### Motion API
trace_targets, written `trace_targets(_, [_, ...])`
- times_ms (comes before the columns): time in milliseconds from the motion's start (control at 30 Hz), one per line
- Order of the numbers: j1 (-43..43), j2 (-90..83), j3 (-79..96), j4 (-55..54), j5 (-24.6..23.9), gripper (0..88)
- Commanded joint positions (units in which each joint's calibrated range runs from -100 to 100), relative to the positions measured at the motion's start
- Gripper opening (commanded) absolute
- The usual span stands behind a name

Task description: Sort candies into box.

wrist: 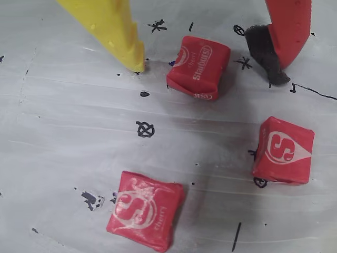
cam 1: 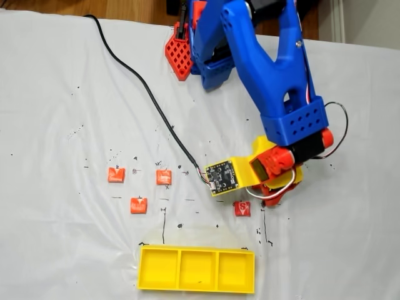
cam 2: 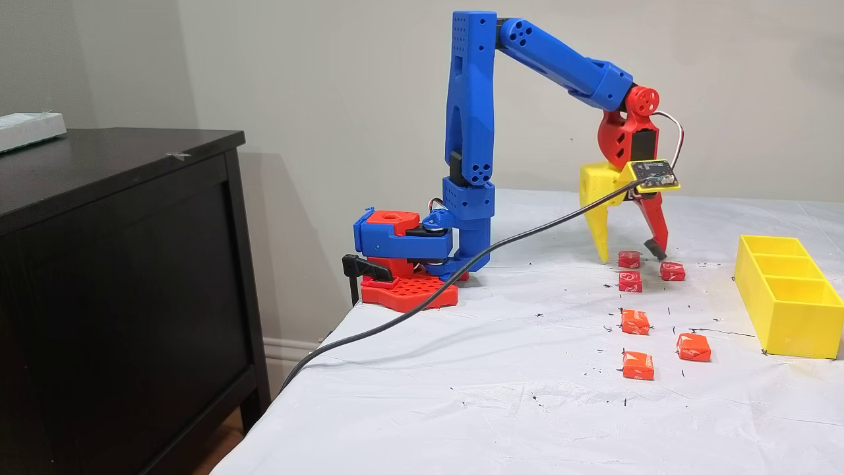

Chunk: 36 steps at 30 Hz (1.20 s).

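On the white table cover point(cam 2: 501, 396), the blue and red arm point(cam 2: 471, 125) reaches down so that its claw point(cam 2: 630, 254) sits low over a cluster of three red candies. The claw is spread wide: in the wrist view the yellow finger point(wrist: 113, 31) has its tip on the cover at upper left, the red finger point(wrist: 287, 31) with its dark pad stands at upper right, and one candy point(wrist: 199, 67) lies between them, touching neither. A second candy point(wrist: 284, 150) lies lower right in that view, and a third point(wrist: 145, 210) lies at the bottom, both outside the span of the fingers.

In the side fixed view, the same cluster appears as three candies point(cam 2: 629, 258) point(cam 2: 630, 281) point(cam 2: 672, 270) just beneath the claw. Three more orange-red candies point(cam 2: 635, 322) point(cam 2: 693, 347) point(cam 2: 637, 365) lie nearer the camera, apart from one another and well apart from the claw.

In the fixed view from above, those three point(cam 1: 116, 175) point(cam 1: 164, 177) point(cam 1: 138, 205) lie at left, and one candy of the cluster point(cam 1: 242, 208) shows beside the yellow camera bracket point(cam 1: 234, 175).

The yellow box point(cam 1: 197, 289) lies flat near the table's front edge in that view, its three compartments in a row, with no candy inside. A black cable point(cam 1: 144, 94) trails across the cover from the bracket. The cover carries many small black ink marks point(wrist: 146, 128).

A dark cabinet point(cam 2: 119, 264) stands beside the table in the side view.
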Motion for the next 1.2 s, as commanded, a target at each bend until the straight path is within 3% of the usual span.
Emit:
trace_targets(0, [-0.55,1.02,-3.43,-1.0,0.05,22.4])
trace_targets(200, [-0.64,2.21,-2.79,-1.17,0.93,0.2])
trace_targets(533, [0.63,-8.73,-1.88,0.88,1.81,0.2])
trace_targets(800, [7.6,-15.52,-11.62,2.76,3.61,0.2])
trace_targets(1167, [16.39,-15.09,-20.09,-7.06,4.4,0.2])
